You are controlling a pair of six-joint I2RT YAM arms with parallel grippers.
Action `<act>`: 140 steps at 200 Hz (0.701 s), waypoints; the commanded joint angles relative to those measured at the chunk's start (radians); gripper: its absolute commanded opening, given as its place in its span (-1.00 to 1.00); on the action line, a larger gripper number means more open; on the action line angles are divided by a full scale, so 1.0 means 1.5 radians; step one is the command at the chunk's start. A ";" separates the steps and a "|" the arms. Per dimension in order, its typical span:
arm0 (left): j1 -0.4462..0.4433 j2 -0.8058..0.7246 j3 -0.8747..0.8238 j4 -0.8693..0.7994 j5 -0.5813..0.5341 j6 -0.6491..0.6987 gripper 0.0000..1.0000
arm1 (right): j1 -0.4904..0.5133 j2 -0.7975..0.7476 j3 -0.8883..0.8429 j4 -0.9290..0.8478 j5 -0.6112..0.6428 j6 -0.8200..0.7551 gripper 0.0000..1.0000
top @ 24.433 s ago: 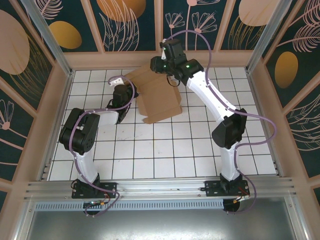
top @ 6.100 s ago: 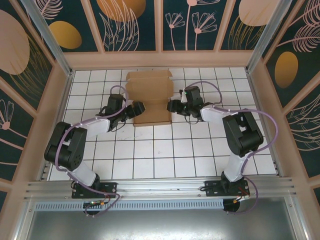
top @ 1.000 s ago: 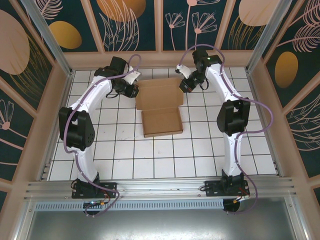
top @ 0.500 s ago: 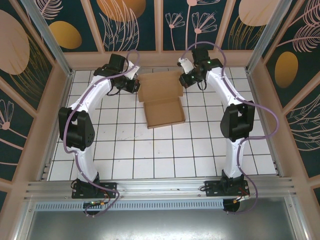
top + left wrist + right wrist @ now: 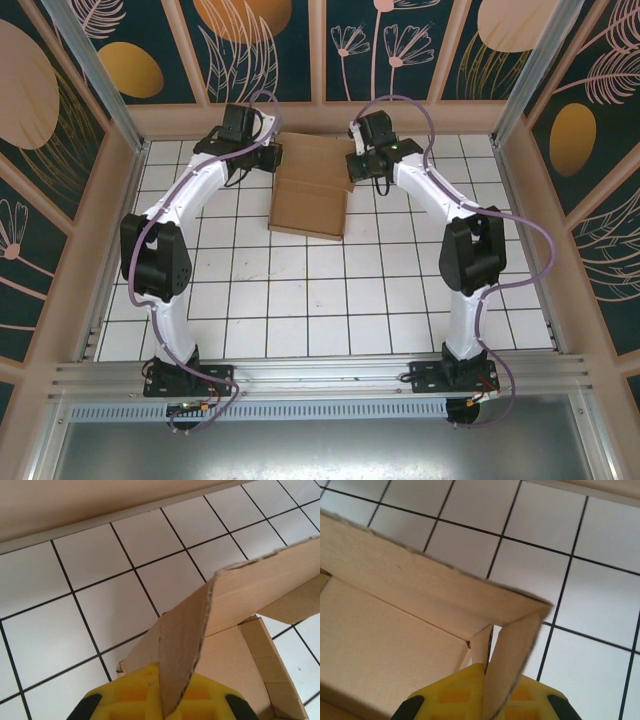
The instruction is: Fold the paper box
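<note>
White-tiled tabletop [image 5: 300,300]: paper box [image 5: 310,195] at 12 o'clock, long axis 12–6, lid tilted over it. L pincer [image 5: 272,155] nips the lid's side flap from 9 o'clock, R pincer [image 5: 355,165] from 3; both clamped on cardboard, equally near. Arms reach far fwd, elbows outward.
</note>
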 commanded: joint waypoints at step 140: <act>-0.044 -0.037 -0.210 0.384 -0.093 -0.106 -1.00 | 0.060 -0.098 -0.219 0.365 0.247 0.238 -1.00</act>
